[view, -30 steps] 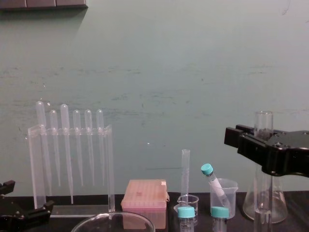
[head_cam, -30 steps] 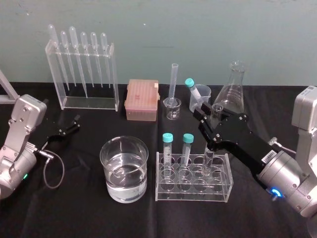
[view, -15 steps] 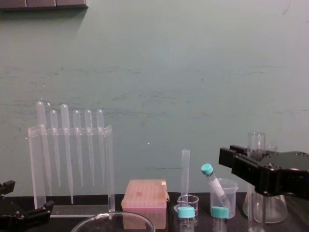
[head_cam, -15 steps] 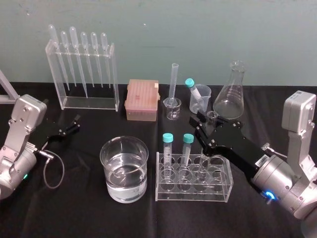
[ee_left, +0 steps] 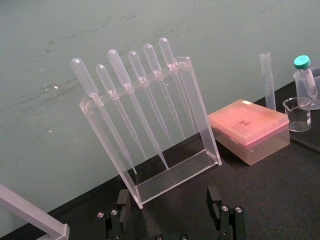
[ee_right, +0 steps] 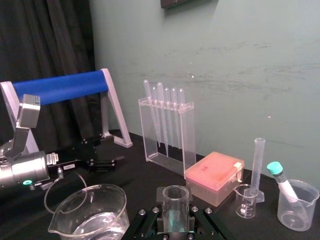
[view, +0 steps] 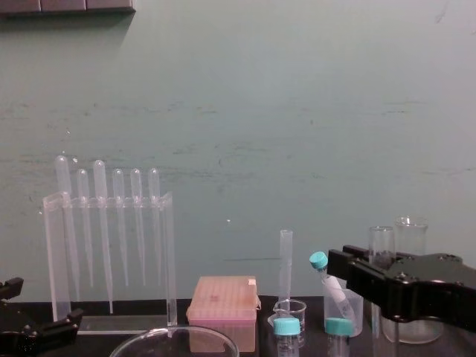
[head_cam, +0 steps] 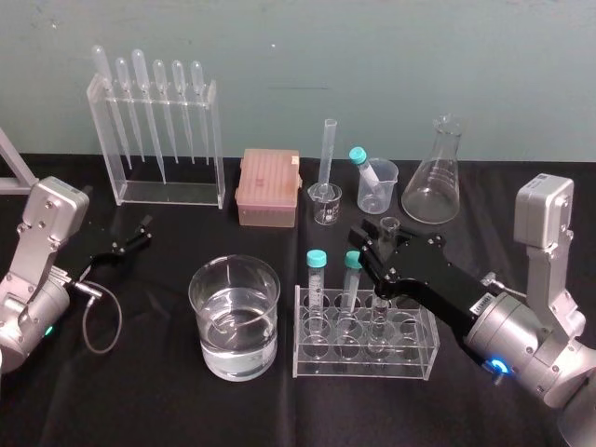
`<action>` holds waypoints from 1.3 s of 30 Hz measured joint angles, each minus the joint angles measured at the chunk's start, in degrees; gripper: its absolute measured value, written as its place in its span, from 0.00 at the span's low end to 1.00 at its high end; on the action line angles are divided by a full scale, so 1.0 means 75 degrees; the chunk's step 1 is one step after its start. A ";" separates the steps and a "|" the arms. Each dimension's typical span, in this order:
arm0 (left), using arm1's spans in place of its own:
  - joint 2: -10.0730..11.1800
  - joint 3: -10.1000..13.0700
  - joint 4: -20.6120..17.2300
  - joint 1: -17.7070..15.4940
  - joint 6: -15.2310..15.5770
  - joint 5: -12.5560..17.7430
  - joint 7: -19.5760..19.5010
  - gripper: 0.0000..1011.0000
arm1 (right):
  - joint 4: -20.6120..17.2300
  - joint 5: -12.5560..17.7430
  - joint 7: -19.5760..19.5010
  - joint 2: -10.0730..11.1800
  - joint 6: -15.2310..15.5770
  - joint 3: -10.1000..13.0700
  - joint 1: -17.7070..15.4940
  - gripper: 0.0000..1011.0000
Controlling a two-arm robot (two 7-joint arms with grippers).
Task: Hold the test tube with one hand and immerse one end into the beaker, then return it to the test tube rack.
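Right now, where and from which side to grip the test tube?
Likely just under the rim, from the robot's right, as the right claw has it: the test tube stands upright, lower part in the rack, capped tubes to its left; left claw parked.

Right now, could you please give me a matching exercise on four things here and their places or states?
1 test tube
2 beaker
3 left gripper
4 conical flask

A open, near the pipette stand
B holds clear liquid, left of the rack
C standing far back on the right
D in the rack, clamped by the right gripper

Pairs: 1-D, 2-B, 3-A, 4-C
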 joint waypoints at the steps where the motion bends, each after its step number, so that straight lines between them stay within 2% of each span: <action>1: 0.0000 0.0000 0.0000 0.0000 0.0000 0.0000 0.0000 0.99 | 0.0025 0.0009 0.0011 -0.0002 0.0003 -0.0015 0.0019 0.19; 17: 0.0000 0.0000 0.0000 -0.0001 0.0000 0.0000 0.0000 0.99 | 0.0321 0.0124 0.0062 -0.0042 0.0159 -0.0302 0.0247 0.19; 33: 0.0000 0.0000 0.0000 0.0000 0.0000 0.0000 0.0000 0.99 | 0.0320 0.0122 0.0059 -0.0047 0.0150 -0.0284 0.0232 0.19; 35: 0.0000 0.0000 0.0000 0.0000 0.0000 0.0000 0.0000 0.99 | 0.0318 0.0121 0.0059 -0.0048 0.0145 -0.0283 0.0231 0.21; 39: 0.0000 0.0000 0.0000 0.0000 0.0000 0.0000 0.0000 0.99 | 0.0315 0.0120 0.0059 -0.0048 0.0138 -0.0280 0.0228 0.34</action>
